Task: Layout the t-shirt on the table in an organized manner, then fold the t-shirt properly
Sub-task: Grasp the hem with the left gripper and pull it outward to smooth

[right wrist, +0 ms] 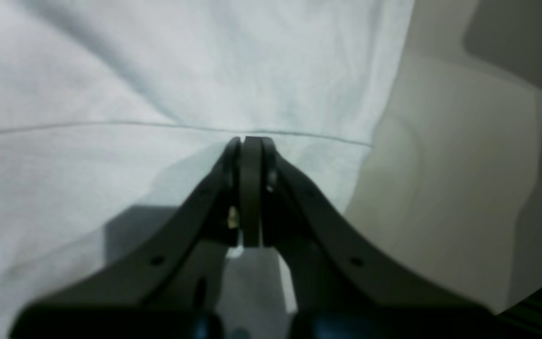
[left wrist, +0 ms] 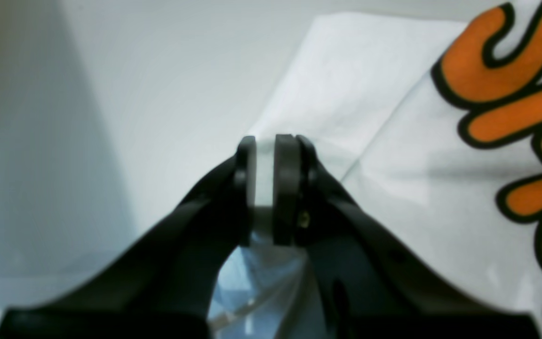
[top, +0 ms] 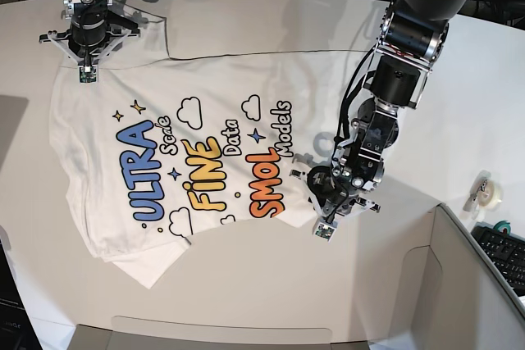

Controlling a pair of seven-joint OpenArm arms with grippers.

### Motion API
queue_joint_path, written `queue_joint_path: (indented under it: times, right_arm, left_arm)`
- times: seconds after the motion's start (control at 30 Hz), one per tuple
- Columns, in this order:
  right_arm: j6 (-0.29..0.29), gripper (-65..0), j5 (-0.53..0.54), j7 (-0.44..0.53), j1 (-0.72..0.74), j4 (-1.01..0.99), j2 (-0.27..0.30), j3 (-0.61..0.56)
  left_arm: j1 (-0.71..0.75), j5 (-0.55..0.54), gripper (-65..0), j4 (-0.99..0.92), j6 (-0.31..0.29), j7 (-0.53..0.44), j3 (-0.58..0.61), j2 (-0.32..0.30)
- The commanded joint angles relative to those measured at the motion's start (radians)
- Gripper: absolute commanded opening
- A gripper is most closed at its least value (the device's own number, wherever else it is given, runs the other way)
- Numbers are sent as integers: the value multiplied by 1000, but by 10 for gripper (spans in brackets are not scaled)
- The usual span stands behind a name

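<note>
Handling: the t-shirt (top: 197, 153) looks light, thin and limp; it will likely drape and crease wherever it is lifted and drag over the smooth top, so a single pinch point would probably bunch it.
Where to hold: hems, sleeve edges and corners seem the best grips, taken at two spread points so the cloth stays taut; the printed middle gives no edge to pinch.
Look: white short-sleeved tee printed with blue "ULTRA", yellow "FINE" and orange "SMOL", smaller dark words, clouds and stars.
Lie: print side up, mostly flat, turned sideways in the base view, with soft wrinkles and one corner doubled over near the view's lower left.
Place: spread on the white table (top: 271, 301), towards the left half of the base view.
Left gripper (left wrist: 265, 172): jaws narrow, pinching a fold of white cloth at the shirt's edge beside the orange letters; fabric shows between the pads.
Right gripper (right wrist: 247, 141): jaws fully together, tips at a hem seam line near a far corner of the shirt; whether cloth is caught between them cannot be told.
Stage: by the look of it, laying out is nearly done and folding has not started.
Bin: a grey box-like bin (top: 472, 284) stands at the base view's lower right, apart from the shirt.
</note>
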Motion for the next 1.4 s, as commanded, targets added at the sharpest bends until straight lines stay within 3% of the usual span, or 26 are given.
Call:
queue_joint_path:
  times: [0.0,0.27,0.43,0.57,0.7,1.2,1.37]
  right_arm:
    - [49,-650,35,-215,-48,-39,-10,-6]
    - [49,-650,35,-214,-58,-37,-10,-6]
    - [49,-650,36,-214,-63,-37,-10,-6]
    - [49,-650,36,-214,-75,-36,-10,-6]
    - [49,-650,36,-212,-77,-36,-10,-6]
    - [49,-650,38,-212,-97,-34,-10,-5]
    - [49,-650,38,-209,-103,12,-11,0]
  left_arm:
    - [-27,3,-578,15,3,-14,1,-4]
    - [-12,3,-577,-125,5,-95,2,-1]
    - [-52,5,-577,-143,9,-94,1,-21]
    - [-87,5,-577,-169,146,-101,2,-49]
    - [-111,7,-576,-172,221,-101,2,-69]
    - [-138,7,-574,-172,448,-103,-4,-87]
    - [-122,-3,-571,-23,457,-80,-8,-97]
